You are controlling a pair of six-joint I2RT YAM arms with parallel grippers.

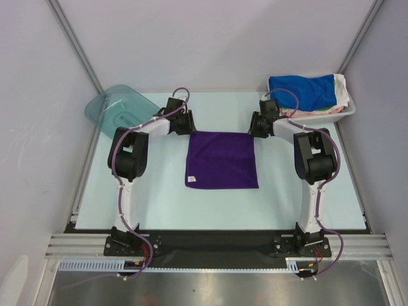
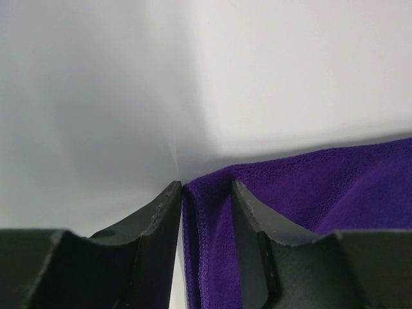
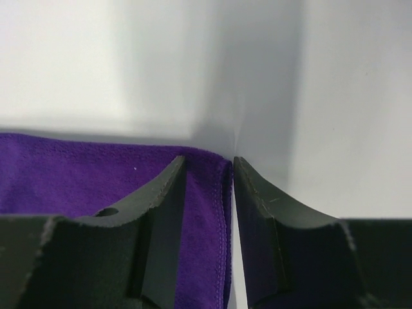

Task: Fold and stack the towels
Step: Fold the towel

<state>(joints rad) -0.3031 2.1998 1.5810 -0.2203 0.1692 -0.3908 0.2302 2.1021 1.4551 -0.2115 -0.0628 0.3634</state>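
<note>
The dark purple towel is laid flat near the middle of the pale worktop, between the two arms, its edges roughly square to the worktop.

The left pincer is placed at the towel's far left corner. In the left wrist view, the two dark fingers are seen standing apart, with the stitched hem of the towel running up the gap between them. A thin strip of worktop is seen beside the cloth low in the gap, so the cloth is straddled, not pinched.

The right pincer is set at the far right corner. Its jaws are parted somewhat less widely, and the hem is seen between them, with a sliver of worktop left showing against the outer finger. No lifting of the cloth can be made out.

The royal blue towel is heaped in a white bin at the far right corner, with a white cloth beside it. A translucent teal bin is seen at the far left.
</note>
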